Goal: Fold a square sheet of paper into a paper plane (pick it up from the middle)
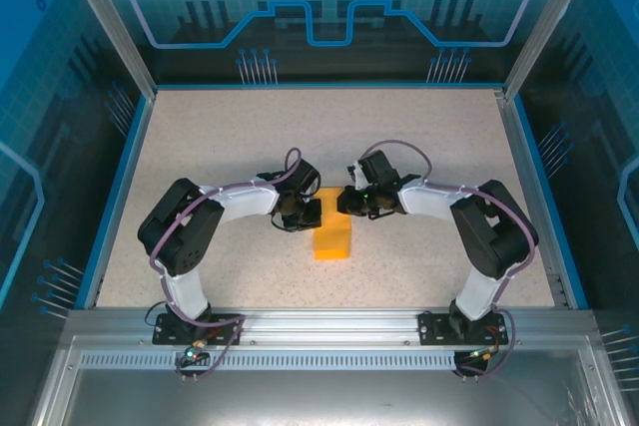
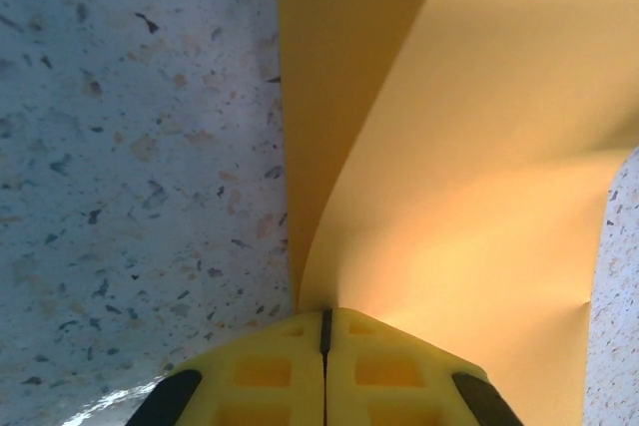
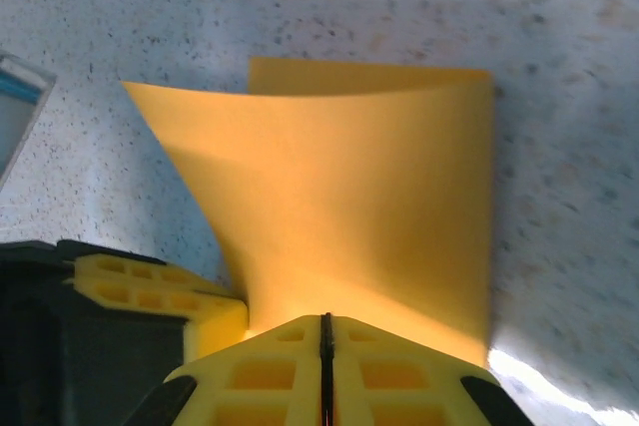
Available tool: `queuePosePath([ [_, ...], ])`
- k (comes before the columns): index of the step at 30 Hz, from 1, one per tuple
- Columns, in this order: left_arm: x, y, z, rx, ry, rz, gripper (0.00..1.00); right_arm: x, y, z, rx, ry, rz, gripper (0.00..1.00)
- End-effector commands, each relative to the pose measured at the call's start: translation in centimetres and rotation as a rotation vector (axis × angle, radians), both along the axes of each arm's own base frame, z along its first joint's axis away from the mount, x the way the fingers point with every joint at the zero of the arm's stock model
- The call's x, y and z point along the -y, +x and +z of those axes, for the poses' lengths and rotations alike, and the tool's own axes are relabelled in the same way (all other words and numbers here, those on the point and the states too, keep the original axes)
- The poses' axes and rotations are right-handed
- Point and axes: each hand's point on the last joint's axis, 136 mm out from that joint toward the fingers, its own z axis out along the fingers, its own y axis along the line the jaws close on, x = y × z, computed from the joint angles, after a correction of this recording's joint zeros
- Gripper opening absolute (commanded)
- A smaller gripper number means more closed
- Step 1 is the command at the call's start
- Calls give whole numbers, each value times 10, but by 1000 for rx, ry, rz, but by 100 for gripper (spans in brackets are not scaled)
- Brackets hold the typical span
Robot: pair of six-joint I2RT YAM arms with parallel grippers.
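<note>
The paper (image 1: 334, 241) sits at the middle of the table (image 1: 220, 147), doubled over rather than flat. Its free end runs toward 6 o'clock from where the two arms meet. The left gripper (image 1: 303, 213) reaches in from 9 o'clock and the right gripper (image 1: 351, 202) from 3 o'clock, so they pinch the same end close beside each other. In the left wrist view the fingers (image 2: 270, 371) are pressed together with only a thin seam between them. The paper (image 2: 469, 197) comes out of that seam and fans toward 12 and 1 o'clock in two layers that split just above the tips. The right wrist view shows the same clamp: closed fingers (image 3: 389, 376) grip a bowed upper layer, and a flatter lower layer peeks out at 12 o'clock. One yellow finger of the left gripper (image 3: 160, 286) shows at 8 o'clock, just beside the right one. Holding both layers together at one end probably keeps the edges matched. The arch suggests the centre crease is not yet pressed down.
</note>
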Motion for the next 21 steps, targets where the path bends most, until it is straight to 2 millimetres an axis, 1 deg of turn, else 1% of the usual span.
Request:
queuePosePath([
  [1,-51,-37,-63,-132,256,-4,6,-8,10,-10,-7,4,-5,9],
  [5,-53,-38,-62,-132,258,-6,6,-7,20,-23,-9,-5,-17,9],
  [9,-54,-40,-63,-134,263,-10,5,0,30,-31,-1,-25,-39,8],
  [16,-54,-40,-64,-138,260,-10,5,27,37,-50,-23,-58,-92,9],
  [21,-56,-42,-65,-142,272,-13,6,42,45,-53,-22,-27,-148,9],
])
